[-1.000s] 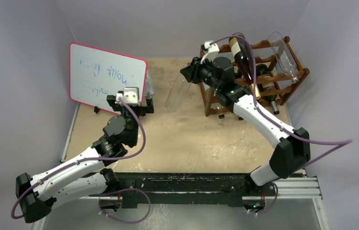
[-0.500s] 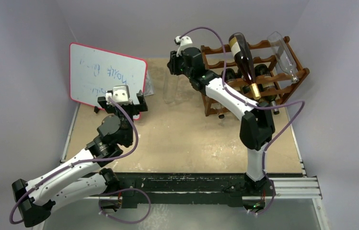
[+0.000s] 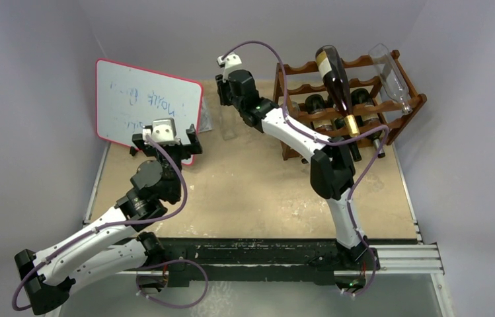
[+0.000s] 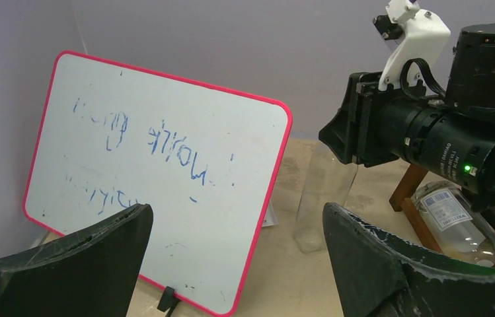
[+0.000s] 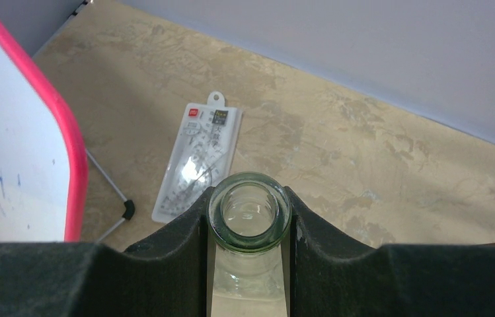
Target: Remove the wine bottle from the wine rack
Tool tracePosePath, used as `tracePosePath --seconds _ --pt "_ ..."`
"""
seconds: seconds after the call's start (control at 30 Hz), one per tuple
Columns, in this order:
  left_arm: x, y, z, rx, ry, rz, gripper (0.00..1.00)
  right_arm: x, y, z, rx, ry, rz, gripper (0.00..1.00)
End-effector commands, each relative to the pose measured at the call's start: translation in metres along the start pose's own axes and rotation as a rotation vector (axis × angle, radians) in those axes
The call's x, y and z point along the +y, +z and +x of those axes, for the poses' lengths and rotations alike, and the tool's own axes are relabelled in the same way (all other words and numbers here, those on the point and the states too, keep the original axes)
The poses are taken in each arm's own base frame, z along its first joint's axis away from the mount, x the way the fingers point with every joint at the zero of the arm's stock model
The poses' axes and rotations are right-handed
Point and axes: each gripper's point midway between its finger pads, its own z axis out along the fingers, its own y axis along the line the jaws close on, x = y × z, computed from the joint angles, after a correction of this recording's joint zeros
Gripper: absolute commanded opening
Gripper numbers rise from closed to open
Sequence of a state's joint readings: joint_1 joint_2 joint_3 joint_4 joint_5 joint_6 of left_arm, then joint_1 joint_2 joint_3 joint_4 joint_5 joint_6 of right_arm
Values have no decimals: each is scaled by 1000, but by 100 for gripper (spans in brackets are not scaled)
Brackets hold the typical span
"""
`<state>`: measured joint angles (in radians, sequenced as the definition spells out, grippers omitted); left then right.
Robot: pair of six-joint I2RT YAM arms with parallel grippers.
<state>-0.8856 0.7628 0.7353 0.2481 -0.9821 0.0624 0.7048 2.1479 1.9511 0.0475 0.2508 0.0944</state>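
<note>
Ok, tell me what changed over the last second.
The right gripper, shut on the neck of the clear wine bottle, carried it leftward away from the wine rack, swinging it from tilted to upright between the rack and the whiteboard. The right arm stretched out to follow. The left gripper drifted slightly left, open and empty. The rack, the dark bottle on top of it and the whiteboard stayed put.

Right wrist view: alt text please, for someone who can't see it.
A clear glass bottle, seen from above its open mouth, is clamped at the neck between the black jaws of the right gripper. Below, a plastic packet lies on the tan table, with the red-edged whiteboard standing at left.
</note>
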Motion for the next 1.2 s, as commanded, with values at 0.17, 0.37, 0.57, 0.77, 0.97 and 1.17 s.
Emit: tracePosePath --seconds 0.17,0.37,0.57,0.77,0.97,1.17 --pt "2 0 -24 -43 -63 2 100 -4 1 -62 -203 50 42 0" --pt "3 0 -24 -42 -59 2 100 2 3 -52 -173 25 32 24" --pt "1 1 -24 -42 -58 9 100 1 -6 -68 -188 26 37 62" --pt "0 1 -23 -41 -55 14 100 0 -27 -94 -198 31 27 78" --pt "0 1 -24 -42 -55 15 100 -7 -80 -118 -208 37 -1 79" --pt "-2 1 -23 -38 -51 25 100 -13 -145 -104 -184 37 -72 80"
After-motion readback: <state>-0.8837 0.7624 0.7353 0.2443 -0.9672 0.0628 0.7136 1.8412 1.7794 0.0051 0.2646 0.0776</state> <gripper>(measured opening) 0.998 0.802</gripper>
